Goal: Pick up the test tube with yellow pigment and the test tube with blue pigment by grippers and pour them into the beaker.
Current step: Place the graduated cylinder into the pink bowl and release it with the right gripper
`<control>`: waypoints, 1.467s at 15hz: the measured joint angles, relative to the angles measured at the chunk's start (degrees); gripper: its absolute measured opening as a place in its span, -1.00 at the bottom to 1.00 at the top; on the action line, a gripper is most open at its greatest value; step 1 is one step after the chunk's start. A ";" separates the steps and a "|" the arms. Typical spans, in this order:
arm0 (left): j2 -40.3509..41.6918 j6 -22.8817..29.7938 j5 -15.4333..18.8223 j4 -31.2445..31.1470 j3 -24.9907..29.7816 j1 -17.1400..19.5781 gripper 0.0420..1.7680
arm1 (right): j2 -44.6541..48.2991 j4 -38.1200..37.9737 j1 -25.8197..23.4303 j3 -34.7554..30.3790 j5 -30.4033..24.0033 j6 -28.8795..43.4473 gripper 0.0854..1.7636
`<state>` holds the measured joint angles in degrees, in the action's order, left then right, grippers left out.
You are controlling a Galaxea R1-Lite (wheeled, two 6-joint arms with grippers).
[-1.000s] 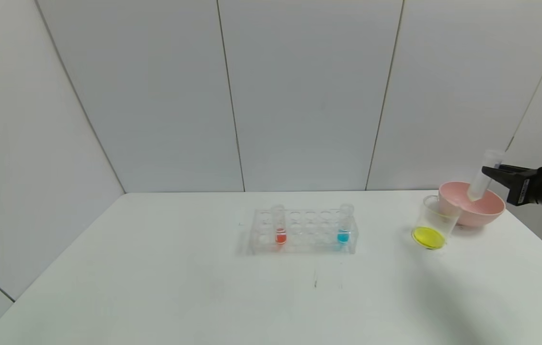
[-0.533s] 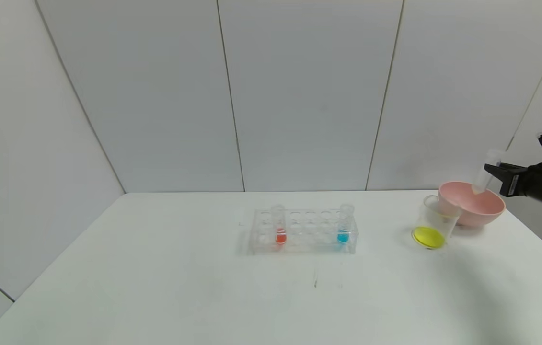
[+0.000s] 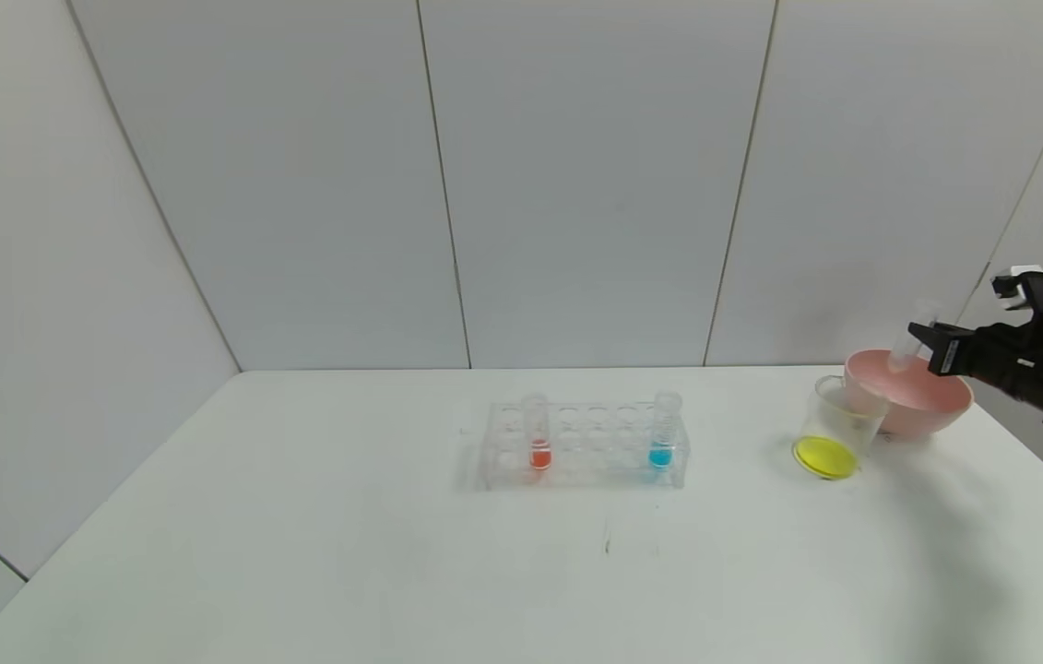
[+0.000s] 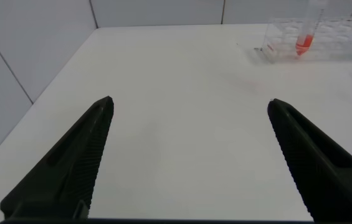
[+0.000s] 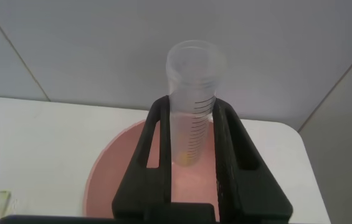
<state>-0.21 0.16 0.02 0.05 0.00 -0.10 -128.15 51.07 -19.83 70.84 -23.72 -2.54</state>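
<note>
Right gripper (image 3: 925, 339): positioned at the far right of the counter (image 3: 392, 572), above the pink bowl (image 3: 931, 410). Its jaws are closed on the test tube with yellow pigment (image 3: 905, 345), which is held nearly upright, slightly tilted, ridged mouth uppermost, rounded end over the bowl's interior. In the right wrist view the tube (image 5: 191, 106) is seen clamped between the two black fingers (image 5: 154, 155); only a faint yellow trace is visible at its lower end, the rest appearing clear.

Beaker (image 3: 839, 420): set on the counter just beside the pink bowl, on the bowl's left and nearer side. A layer of yellow liquid (image 3: 823, 456) is contained at its bottom.

Test tube with blue pigment (image 3: 664, 432): standing upright in the right end of the clear rack (image 3: 586, 447), near the middle of the counter, well apart from the beaker.

Tube with orange-red liquid (image 3: 537, 433): standing upright toward the left end of the same rack.

Left gripper (image 4: 188, 155): seen only in the left wrist view, held low over the near left part of the counter, jaws spread wide with nothing between them; the rack (image 4: 313, 43) is seen farther off.
</note>
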 joint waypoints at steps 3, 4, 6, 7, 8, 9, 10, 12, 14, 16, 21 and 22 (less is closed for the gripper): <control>0.00 0.05 0.00 0.00 0.00 0.00 1.00 | -1.71 0.24 0.18 1.18 0.11 0.79 -0.31; 0.00 0.00 0.00 0.00 0.00 0.00 1.00 | -2.00 0.26 0.33 1.65 0.11 1.04 -0.16; 0.00 0.02 -0.02 0.02 0.00 0.00 1.00 | -2.26 0.26 0.71 2.36 0.11 1.15 0.08; 0.00 0.02 -0.02 0.02 0.00 0.00 1.00 | -2.26 0.26 1.05 2.69 0.13 1.15 0.18; 0.00 0.02 -0.02 0.00 0.00 0.00 1.00 | -2.19 0.28 1.48 2.89 0.18 1.17 0.28; 0.00 0.00 -0.02 0.02 0.00 0.00 1.00 | -2.04 0.30 1.95 2.94 0.18 1.17 0.36; 0.00 0.00 0.00 0.02 0.00 0.00 1.00 | -1.76 0.30 2.47 2.91 0.35 1.17 0.43; 0.00 0.00 -0.02 0.00 0.00 0.00 1.00 | -0.62 0.41 4.21 2.12 3.04 1.58 0.54; 0.00 0.02 -0.02 0.00 0.00 0.00 1.00 | 1.27 1.97 6.34 0.33 4.79 3.11 0.63; 0.00 0.00 -0.02 0.00 0.00 0.00 1.00 | 3.29 6.30 8.95 -2.54 5.39 3.54 0.70; 0.00 0.00 -0.02 0.00 0.00 0.00 1.00 | 9.41 8.48 16.92 -11.89 14.01 3.43 0.81; 0.00 0.00 -0.02 0.00 0.00 0.00 1.00 | 10.98 8.48 18.93 -14.20 16.64 3.54 0.83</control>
<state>-0.21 0.16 0.00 0.05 0.00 -0.10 -117.16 59.55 -0.90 56.64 -7.08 1.00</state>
